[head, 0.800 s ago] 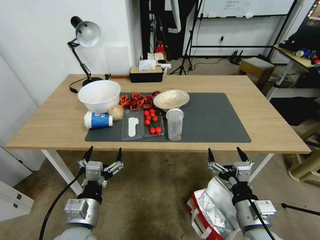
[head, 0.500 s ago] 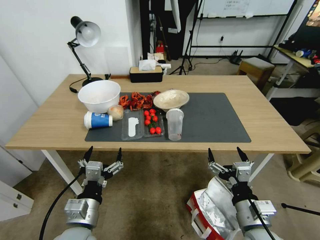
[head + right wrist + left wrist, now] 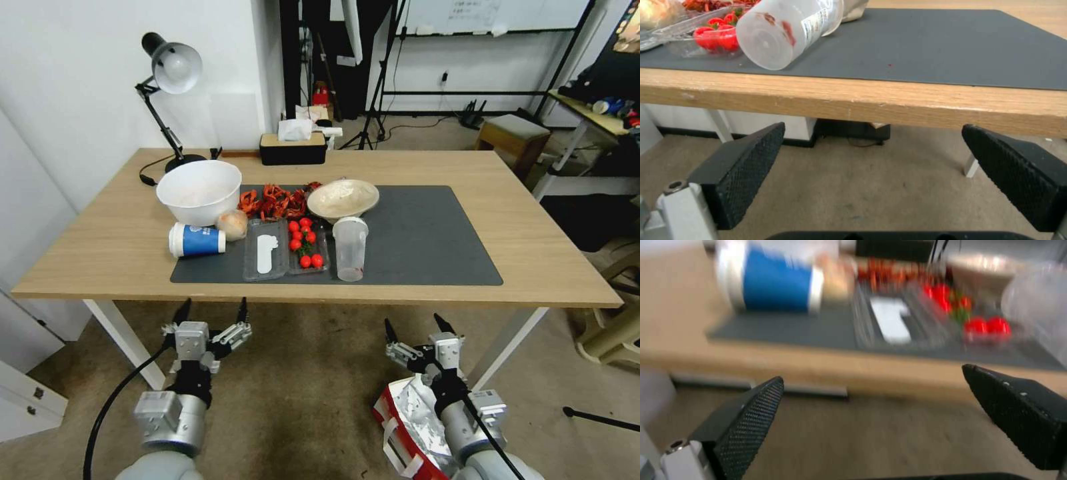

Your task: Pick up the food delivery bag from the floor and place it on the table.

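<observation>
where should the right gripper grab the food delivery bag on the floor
Probably at the white strap handle on the red side, or failing that the open foil-lined rim. The food delivery bag sits mouth-up on the floor just under the right gripper, which is open, so coming straight down from above looks simplest. The boxy body seems too wide to span.

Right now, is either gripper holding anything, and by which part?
Nothing is held. The left gripper and right gripper are open and empty; the food delivery bag sits on the floor.
</observation>
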